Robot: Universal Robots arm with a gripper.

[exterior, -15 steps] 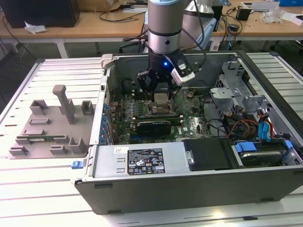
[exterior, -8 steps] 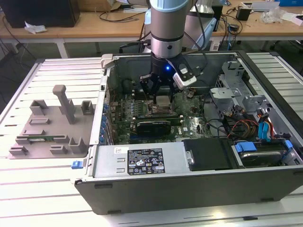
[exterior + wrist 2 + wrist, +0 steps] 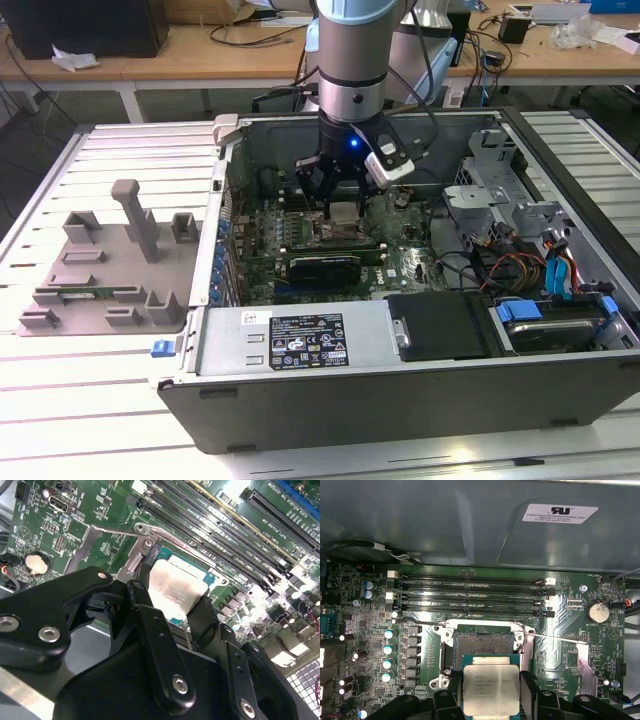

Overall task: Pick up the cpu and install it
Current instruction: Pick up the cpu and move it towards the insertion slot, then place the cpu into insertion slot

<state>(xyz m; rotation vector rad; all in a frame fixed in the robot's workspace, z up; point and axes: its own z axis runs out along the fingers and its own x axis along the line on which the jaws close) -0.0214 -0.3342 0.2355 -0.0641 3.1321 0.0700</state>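
The cpu (image 3: 491, 690) is clamped in the gripper (image 3: 491, 702). Its black fingers (image 3: 530, 692) press on two opposite edges of the chip, and the other two edges are free. The silver top plate faces up with its thin green rim showing around it.

The chip hangs over the socket (image 3: 482, 647). In the first wrist view it overlaps one edge of the socket, and only the far part of the dark pin field lies uncovered. Whether the chip touches the socket cannot be told. In the second wrist view the cpu (image 3: 177, 590) sits between the fingers (image 3: 145, 607) directly before the socket's corner.

The socket is open. Its metal load plate (image 3: 585, 665) is folded out flat on the side toward the coin battery (image 3: 596, 612), and a thin retention lever (image 3: 420, 621) stands off the board along another edge.

The memory slots (image 3: 470, 592) run parallel just beside the socket, and a row of capacitors (image 3: 389, 650) lines the side away from the battery. The space straight above the socket is open.

In the exterior view the gripper (image 3: 340, 212) reaches down into the computer case (image 3: 400, 395). The grey fixture tray (image 3: 100, 260) lies well apart from the socket, outside the case to the exterior view's left, on the slatted table (image 3: 60, 400).
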